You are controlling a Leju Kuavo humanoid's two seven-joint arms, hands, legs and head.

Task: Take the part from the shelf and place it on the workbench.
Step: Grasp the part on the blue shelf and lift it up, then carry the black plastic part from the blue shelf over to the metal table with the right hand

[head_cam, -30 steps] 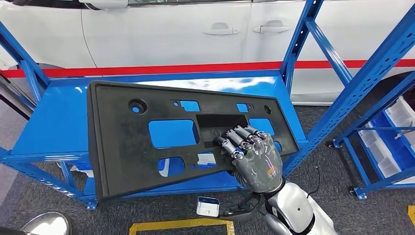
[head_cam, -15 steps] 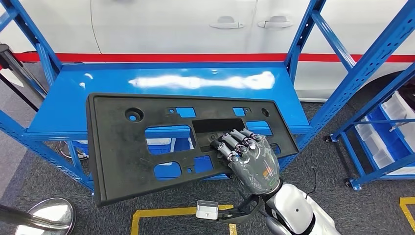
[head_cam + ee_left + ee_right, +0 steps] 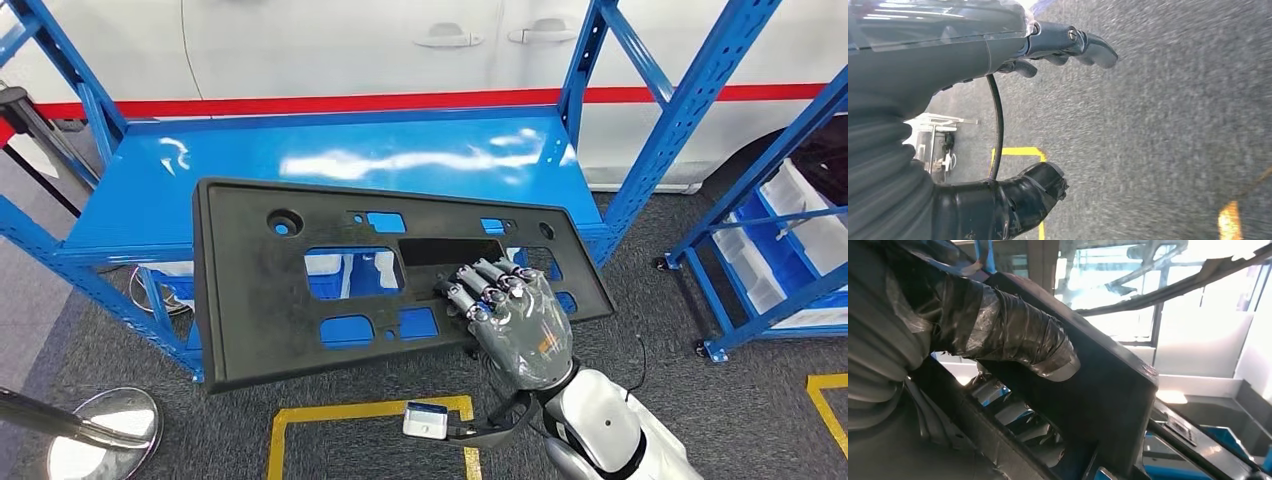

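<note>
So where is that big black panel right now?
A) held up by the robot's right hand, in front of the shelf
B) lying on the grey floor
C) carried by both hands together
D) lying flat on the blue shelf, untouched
A: the right hand grips the black panel at its near edge, fingers hooked into a cut-out, with the blue shelf bare behind it.

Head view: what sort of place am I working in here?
Probably a car assembly or parts-handling floor: blue steel shelving, a white car parked behind it, and a black plastic car panel held by the right hand.
</note>
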